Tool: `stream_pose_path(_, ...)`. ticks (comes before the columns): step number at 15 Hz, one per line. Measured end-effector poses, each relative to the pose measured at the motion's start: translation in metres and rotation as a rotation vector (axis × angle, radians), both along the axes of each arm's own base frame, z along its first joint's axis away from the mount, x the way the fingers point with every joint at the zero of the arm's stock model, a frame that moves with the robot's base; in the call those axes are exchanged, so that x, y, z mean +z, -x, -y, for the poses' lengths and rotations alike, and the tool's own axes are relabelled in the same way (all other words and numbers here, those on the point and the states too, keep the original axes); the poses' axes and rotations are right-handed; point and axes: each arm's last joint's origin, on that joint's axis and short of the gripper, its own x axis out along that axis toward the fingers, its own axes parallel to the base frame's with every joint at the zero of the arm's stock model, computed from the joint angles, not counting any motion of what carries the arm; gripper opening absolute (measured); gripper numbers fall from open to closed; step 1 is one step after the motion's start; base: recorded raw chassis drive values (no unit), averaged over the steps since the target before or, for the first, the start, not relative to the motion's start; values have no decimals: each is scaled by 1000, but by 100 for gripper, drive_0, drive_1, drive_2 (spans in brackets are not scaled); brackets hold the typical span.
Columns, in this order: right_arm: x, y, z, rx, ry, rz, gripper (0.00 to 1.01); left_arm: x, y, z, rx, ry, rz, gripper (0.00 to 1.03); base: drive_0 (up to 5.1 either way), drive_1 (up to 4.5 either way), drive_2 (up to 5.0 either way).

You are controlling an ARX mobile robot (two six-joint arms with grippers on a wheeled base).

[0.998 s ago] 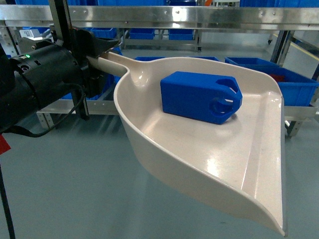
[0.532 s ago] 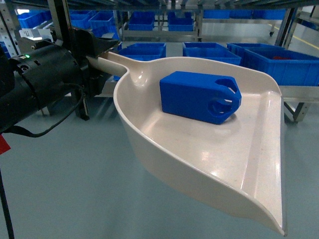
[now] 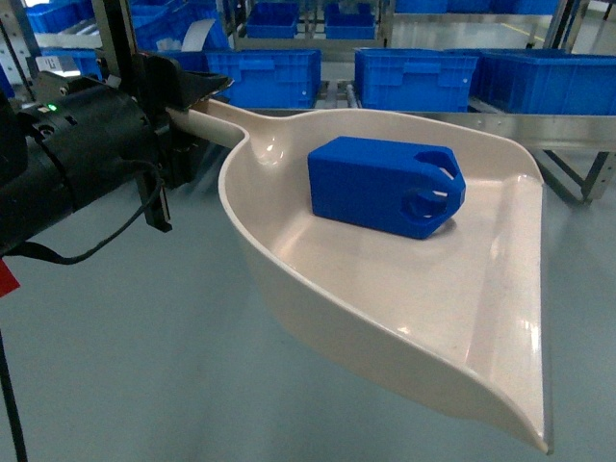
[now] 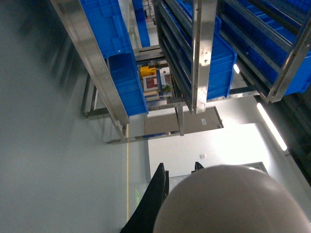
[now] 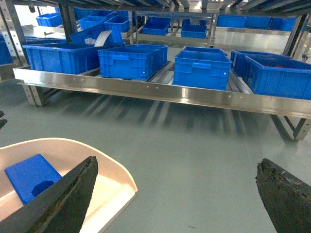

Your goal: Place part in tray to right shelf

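The left gripper [image 3: 185, 114] has its fingers clenched on the handle of the tray [image 3: 481, 318], holding it in the air above the floor [image 3: 125, 366]. The part [image 3: 385, 186] lies inside the tray toward its back, notched end facing the flat lip. The right gripper [image 5: 175, 199] hangs with its 2 fingers [image 5: 63, 199] spread wide and grasping nothing, in front of a low steel shelf [image 5: 194, 95] carrying blue crates [image 5: 132, 60].

Grey-green glossy floor [image 5: 194, 145]; steel shelf rail [image 5: 160, 91] carrying blue crates [image 5: 132, 61]; ceiling strip light [image 4: 271, 127].
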Motion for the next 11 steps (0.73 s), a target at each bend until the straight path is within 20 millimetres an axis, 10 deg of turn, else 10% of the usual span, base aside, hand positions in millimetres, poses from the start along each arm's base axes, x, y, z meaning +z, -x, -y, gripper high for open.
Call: stream_pose_path(11,1,1,0,0,-1,8,98,0,0,0,-2,1,5,12,-1,38,-40)
